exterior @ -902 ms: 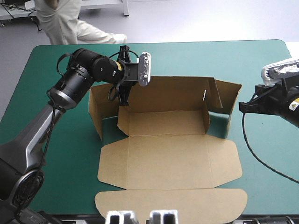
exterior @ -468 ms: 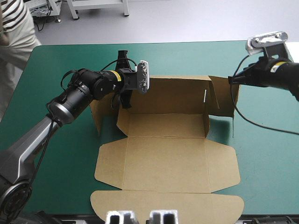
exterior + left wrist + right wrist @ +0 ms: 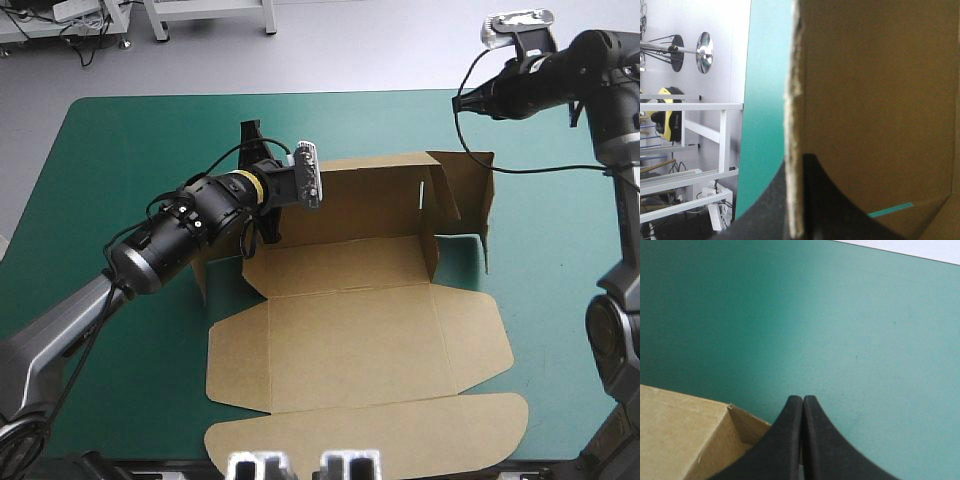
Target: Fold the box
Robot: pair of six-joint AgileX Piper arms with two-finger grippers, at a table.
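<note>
Currently: left tool clamped on box wall, right tool shut and empty

Box (image 3: 350,335) – brown board, part-folded – sits mid-surface on the teal-green cover (image 3: 120,140). Back wall is upright, and a side panel stands at its right end. The lid panels lie flat toward the near edge, the last rounded flap close to that edge.

Left tool (image 3: 262,215) is at the box's back left corner. In the left wrist view the raw edge of a standing board wall (image 3: 880,100) runs straight between the black fingers of the left tool (image 3: 799,167), one finger on each side. They are all but closed on the sheet. Teal-green cover (image 3: 765,100) shows beyond the wall.

Right tool (image 3: 465,100) is over the far right part of the surface, beyond the box's raised right panel. Right wrist view: right tool (image 3: 803,399) has its fingers pressed together in one pointed arch, with nothing between them. A corner of the box (image 3: 680,435) shows just beside and under the tips – contact cannot be judged. Bare cover (image 3: 840,315) lies ahead.
</note>
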